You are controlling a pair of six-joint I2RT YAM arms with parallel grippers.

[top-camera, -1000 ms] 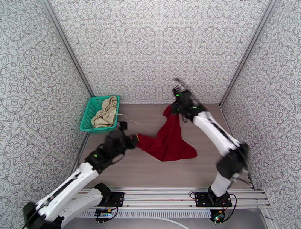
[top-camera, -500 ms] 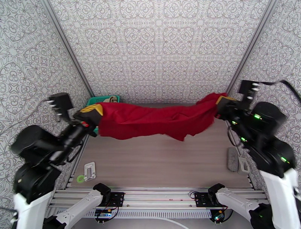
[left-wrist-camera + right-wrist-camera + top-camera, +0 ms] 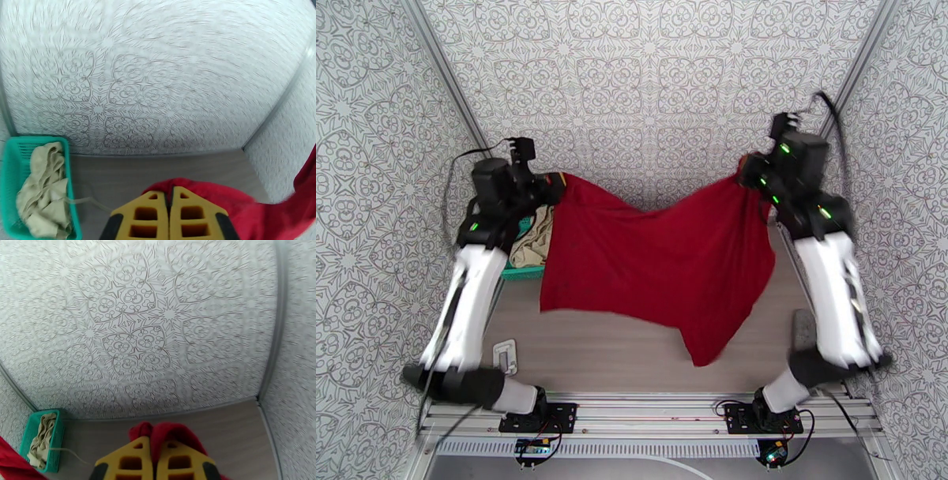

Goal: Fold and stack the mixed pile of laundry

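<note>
Patterned walls (image 3: 648, 95) enclose a wooden bench (image 3: 616, 355), above which the red shirt (image 3: 656, 260) is held spread in the air. Each upper corner is pinched. The left claw (image 3: 170, 194) is closed tight on one bunch of red cloth, and the right claw (image 3: 153, 441) is clamped likewise on the other. The arms are raised and set wide apart, apparently so that the shirt hangs open before it is laid flat for folding. Some slack sags between the grips. The cream garment (image 3: 43, 189) lies in the teal basket (image 3: 8, 177) at the bench's far left, its cord (image 3: 89, 203) trailing out onto the wood. It is judged to be dealt with afterwards.
</note>
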